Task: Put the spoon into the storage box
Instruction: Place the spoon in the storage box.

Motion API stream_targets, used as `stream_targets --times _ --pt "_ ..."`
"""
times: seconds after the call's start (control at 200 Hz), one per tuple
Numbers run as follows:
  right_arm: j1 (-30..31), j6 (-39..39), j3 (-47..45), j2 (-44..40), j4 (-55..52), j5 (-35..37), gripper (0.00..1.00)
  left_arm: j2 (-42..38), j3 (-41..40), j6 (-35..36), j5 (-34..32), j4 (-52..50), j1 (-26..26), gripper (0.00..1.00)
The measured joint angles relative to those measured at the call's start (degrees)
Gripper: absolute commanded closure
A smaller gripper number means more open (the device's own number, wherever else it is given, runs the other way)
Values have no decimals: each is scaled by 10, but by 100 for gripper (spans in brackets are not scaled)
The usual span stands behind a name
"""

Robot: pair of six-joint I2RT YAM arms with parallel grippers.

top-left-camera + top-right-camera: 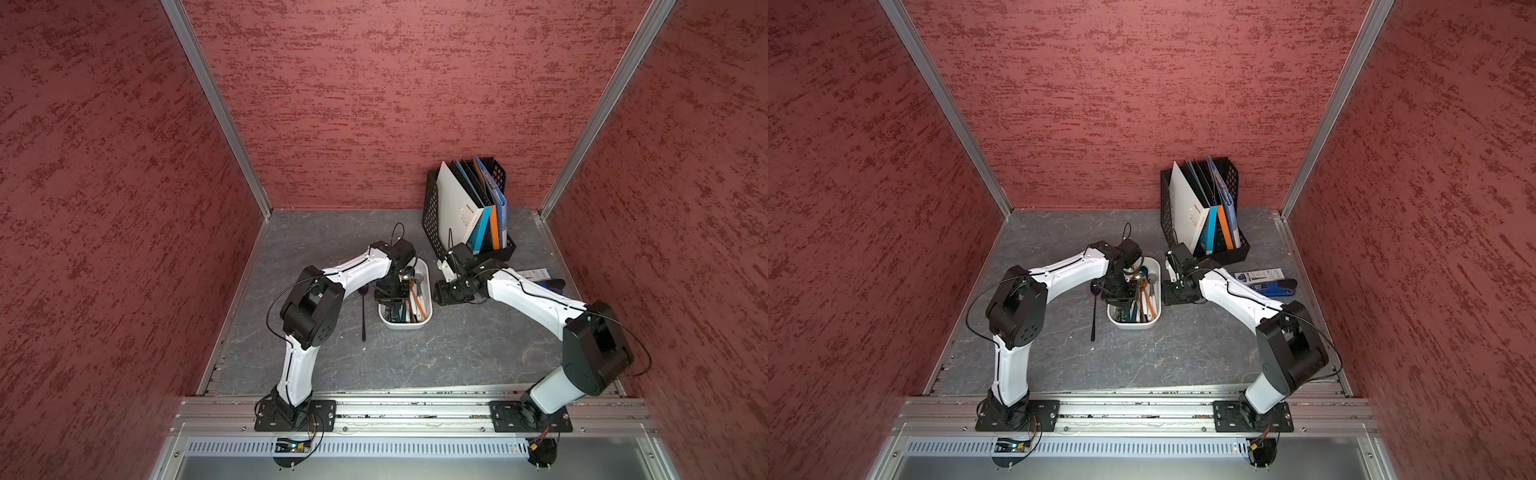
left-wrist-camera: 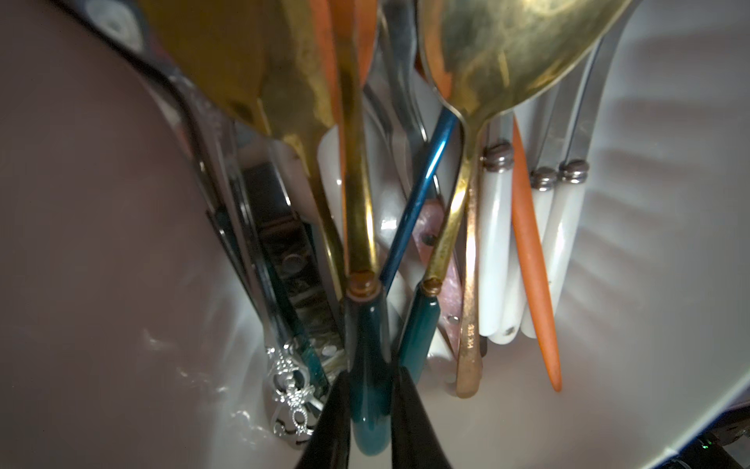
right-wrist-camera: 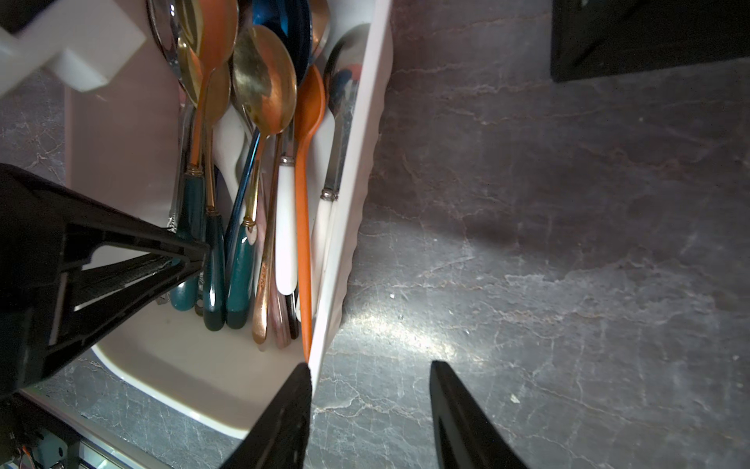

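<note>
dark spoon: the dark spoon [image 1: 363, 320] lies flat on the table [image 1: 457, 353], left of centre in both top views, just beside the storage box [image 1: 406, 324] but outside it; nothing holds it.
left tool: the left tool [image 2: 371, 371] is down inside the box, pressed together on the teal handle end of a gold spoon; in the left wrist view a black finger sits on each side of the handle.
teal-handled spoon: the teal-handled spoon [image 2: 358, 219] is already within the box walls, lying along the other cutlery. Cannot tell if it rests fully on the heap.
storage box: white, centre of frame, crowded with gold, orange and white-handled pieces.
right tool: the right tool [image 3: 369, 364] is spread and empty, just right of the box. One finger is at the box's near corner, the other over bare table; contact cannot be told.
file rack: the file rack [image 1: 432, 216] is black, upper right of centre, with folders in it; not involved.
step: judged as release, spoon lowered in, grip not yet let go.
next: spread the left tool, then lift straight up so neighbouring handles are not dragged out. The dark spoon probably follows.
</note>
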Motion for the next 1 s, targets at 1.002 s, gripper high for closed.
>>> stream_targets --times 1.002 --pt "0 -3 -4 26 0 0 50 -199 -118 31 -63 -21 156 53"
